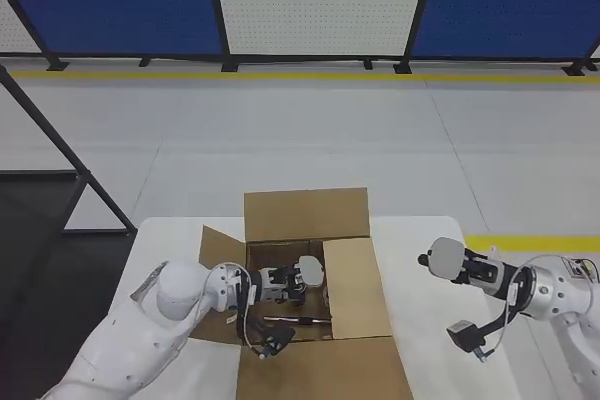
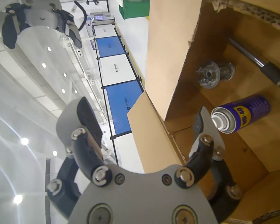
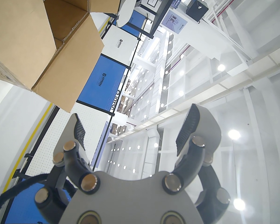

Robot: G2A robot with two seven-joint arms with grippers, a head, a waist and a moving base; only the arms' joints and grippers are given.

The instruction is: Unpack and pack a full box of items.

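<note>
Open box point(image 1: 310, 290) centre scene, still full: spray can point(image 2: 242, 114), grey hub point(image 2: 212, 74), metal bar point(image 2: 259, 64) inside. Over its opening, left gripper point(image 2: 144, 117), fingers spread, empty, one tip beside can (likely lining up pick). Well right, right gripper point(image 3: 135, 122), fingers spread, apparently parked clear.

The left arm point(image 1: 170, 300) bends in from the left side, and the left claw point(image 2: 142, 115) points across to the right. Its two fingers point(image 2: 88, 117) are spread wide and hold nothing. The right arm point(image 1: 560, 295) comes in from the right side, well apart. The right claw point(image 3: 134, 115) points back toward the left one, maybe tipped up a little. Its fingers are spread wide too and hold nothing.
</note>
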